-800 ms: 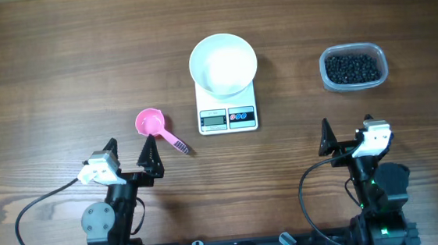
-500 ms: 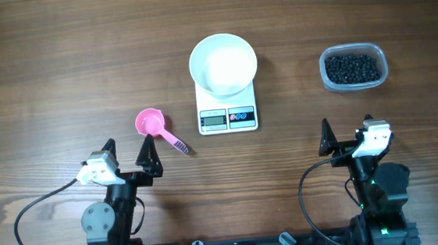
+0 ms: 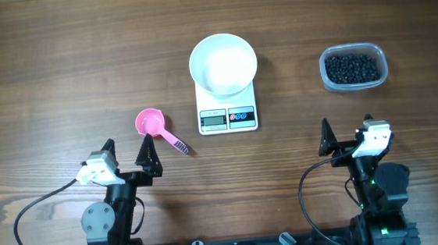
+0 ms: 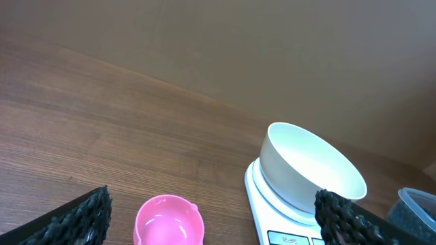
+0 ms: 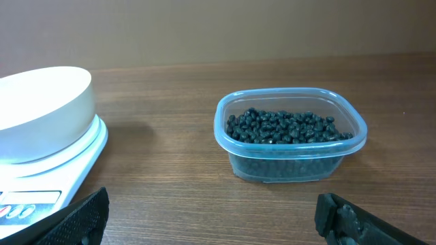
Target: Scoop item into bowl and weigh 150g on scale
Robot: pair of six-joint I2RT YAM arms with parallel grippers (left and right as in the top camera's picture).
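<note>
Overhead shows nothing moved. Left arm [image 3: 121, 186] and right arm [image 3: 366, 175] jaws gape empty; your scoop [image 3: 155, 126] lies untouched, bowl [image 3: 223, 63] empty

Soft, even light from overhead fills all three views. The wooden table [image 3: 42, 58] looks matte and evenly lit. The white bowl [image 3: 223, 63] is bright, its inside nearly washed out. A faint shadow lies just beside the scale [image 5: 68, 167] in the right wrist view. Focus is sharp throughout.
</note>
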